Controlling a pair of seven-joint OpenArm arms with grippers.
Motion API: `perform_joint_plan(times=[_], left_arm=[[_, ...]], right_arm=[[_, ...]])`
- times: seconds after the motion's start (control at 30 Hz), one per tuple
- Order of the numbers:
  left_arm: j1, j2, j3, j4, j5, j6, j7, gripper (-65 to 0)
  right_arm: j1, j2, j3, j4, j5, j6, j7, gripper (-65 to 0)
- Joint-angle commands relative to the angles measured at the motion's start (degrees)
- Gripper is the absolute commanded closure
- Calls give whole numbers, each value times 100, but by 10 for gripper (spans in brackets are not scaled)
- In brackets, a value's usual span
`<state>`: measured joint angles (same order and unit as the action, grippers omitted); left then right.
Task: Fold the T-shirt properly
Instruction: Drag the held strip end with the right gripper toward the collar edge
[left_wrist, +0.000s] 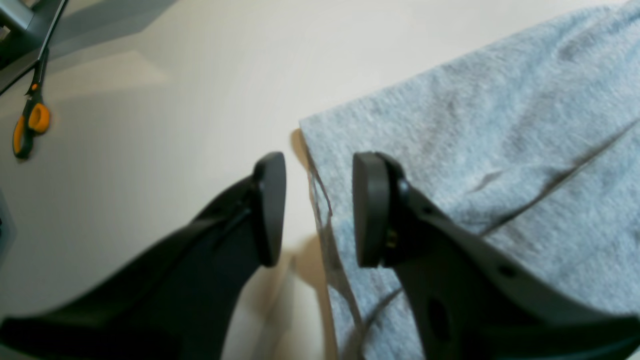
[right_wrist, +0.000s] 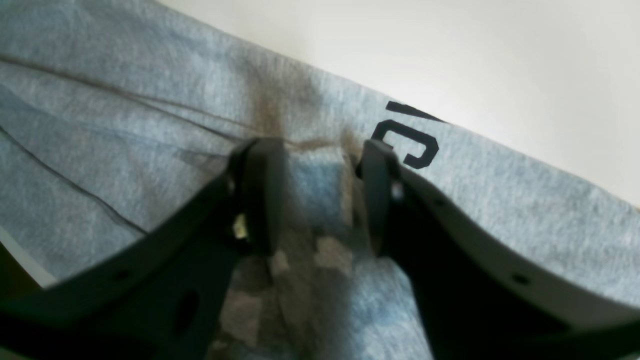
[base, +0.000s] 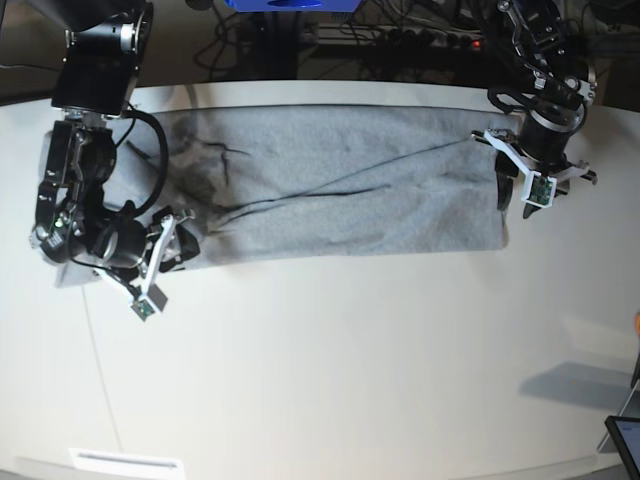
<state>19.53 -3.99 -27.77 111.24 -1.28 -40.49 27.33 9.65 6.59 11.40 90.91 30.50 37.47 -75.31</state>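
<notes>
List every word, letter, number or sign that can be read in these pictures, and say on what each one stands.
"C": black block letter on the T-shirt, right wrist view, beside one of the right gripper's fingers.
A black stroke above it: part of a further letter, cut off at the cloth's edge, not readable.
Left wrist and base views: no readable text.

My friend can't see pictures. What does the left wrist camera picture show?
Two black fingers of the left gripper stand apart, straddling the corner edge of a soft heather-grey cotton T-shirt lying on a pale cream table. Far off at the left edge lie scissors with orange-and-black handles.
</notes>
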Motion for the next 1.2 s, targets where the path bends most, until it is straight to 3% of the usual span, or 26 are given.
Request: perform_joint_plan(times=[0.0, 0.23, 0.57, 0.67, 0.9, 1.17], left_arm=[[-6, -54, -23, 80, -61, 49, -144, -225], [-6, -63, -23, 80, -61, 49, -144, -225], [-6, -63, -23, 80, -61, 49, -144, -225], [-6, -63, -23, 80, -61, 49, -144, -225], [-6, -63, -23, 80, -61, 49, -144, -225], [-6, -63, -23, 80, -61, 49, -144, -225]], right_arm=[[130, 40, 7, 91, 84, 28, 115, -283], [314, 66, -19, -463, 84, 37, 247, -377], [305, 49, -10, -867, 84, 37, 406, -376], [305, 49, -10, -867, 84, 37, 406, -312], [305, 49, 16, -876, 84, 37, 186, 0], [94, 49, 25, -674, 93, 37, 151, -1]])
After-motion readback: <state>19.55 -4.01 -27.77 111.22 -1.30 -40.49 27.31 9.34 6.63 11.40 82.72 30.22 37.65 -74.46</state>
